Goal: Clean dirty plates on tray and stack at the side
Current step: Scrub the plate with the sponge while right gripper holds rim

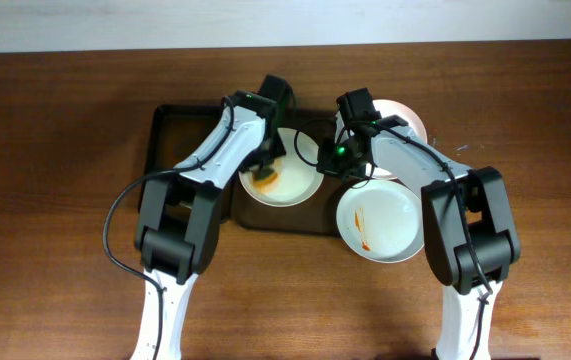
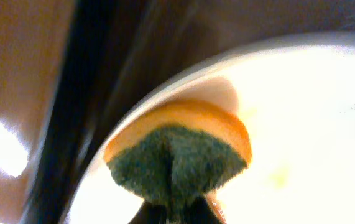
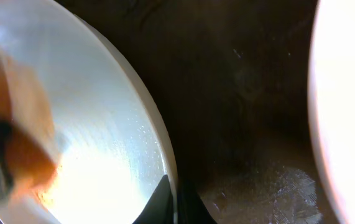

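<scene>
- Left pincer (image 2: 175, 215) clamps the sponge (image 2: 177, 155) — pressed onto the plate (image 2: 301, 124) in the tray (image 1: 180, 150).
- Right pincer (image 3: 176, 205) is closed on that plate's rim.
- Stained plate (image 1: 380, 222) — just beside the tray.

Dark brown wooden table (image 1: 55, 200), grain running lengthwise; pale band (image 1: 115, 20) beyond far edge; glare patch (image 2: 2, 146) on tabletop.

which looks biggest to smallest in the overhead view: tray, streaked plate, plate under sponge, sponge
1. tray
2. streaked plate and plate under sponge: about alike, so not ranked against each other
3. sponge
</scene>
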`<state>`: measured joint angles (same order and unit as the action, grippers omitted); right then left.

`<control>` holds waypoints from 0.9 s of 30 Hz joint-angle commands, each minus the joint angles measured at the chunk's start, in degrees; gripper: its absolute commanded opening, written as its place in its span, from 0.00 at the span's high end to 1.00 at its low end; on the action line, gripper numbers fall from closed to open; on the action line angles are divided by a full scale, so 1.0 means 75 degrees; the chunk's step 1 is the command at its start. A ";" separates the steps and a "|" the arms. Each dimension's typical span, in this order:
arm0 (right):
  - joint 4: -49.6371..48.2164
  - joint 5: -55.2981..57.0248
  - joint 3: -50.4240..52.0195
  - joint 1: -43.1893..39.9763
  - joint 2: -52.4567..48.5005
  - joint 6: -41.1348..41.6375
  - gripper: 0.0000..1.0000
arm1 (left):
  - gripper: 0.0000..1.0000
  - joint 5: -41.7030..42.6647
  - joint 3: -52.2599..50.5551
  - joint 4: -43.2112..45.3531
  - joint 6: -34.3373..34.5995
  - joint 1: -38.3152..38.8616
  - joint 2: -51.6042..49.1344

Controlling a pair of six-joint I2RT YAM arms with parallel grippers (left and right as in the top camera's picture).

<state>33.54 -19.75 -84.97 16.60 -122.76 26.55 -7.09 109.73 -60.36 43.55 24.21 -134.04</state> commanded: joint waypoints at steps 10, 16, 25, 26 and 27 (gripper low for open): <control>0.0015 0.0117 0.0044 0.0035 -0.0070 -0.0020 0.96 | 1.00 -0.0848 0.0003 0.0189 0.0982 0.1099 -0.0012; 0.0003 0.0119 0.0044 0.0035 -0.0070 -0.0023 0.96 | 1.00 -0.0493 0.0003 0.0562 -0.0195 0.0160 -0.0012; 0.0003 0.0119 0.0044 0.0035 -0.0070 -0.0023 0.96 | 1.00 0.3162 -0.0035 0.0495 -0.5074 -0.0592 -0.0012; 0.0003 0.0119 0.0044 0.0035 -0.0070 -0.0023 0.96 | 1.00 0.3911 -0.0035 0.0251 -0.5645 -0.0533 -0.0012; 0.0006 0.0119 0.0044 0.0035 -0.0070 -0.0023 0.96 | 1.00 0.4861 -0.0035 -0.0026 -0.6385 -0.0455 -0.0012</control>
<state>33.36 -19.18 -84.97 16.53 -122.76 26.72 11.55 109.60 -57.43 10.15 19.33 -134.04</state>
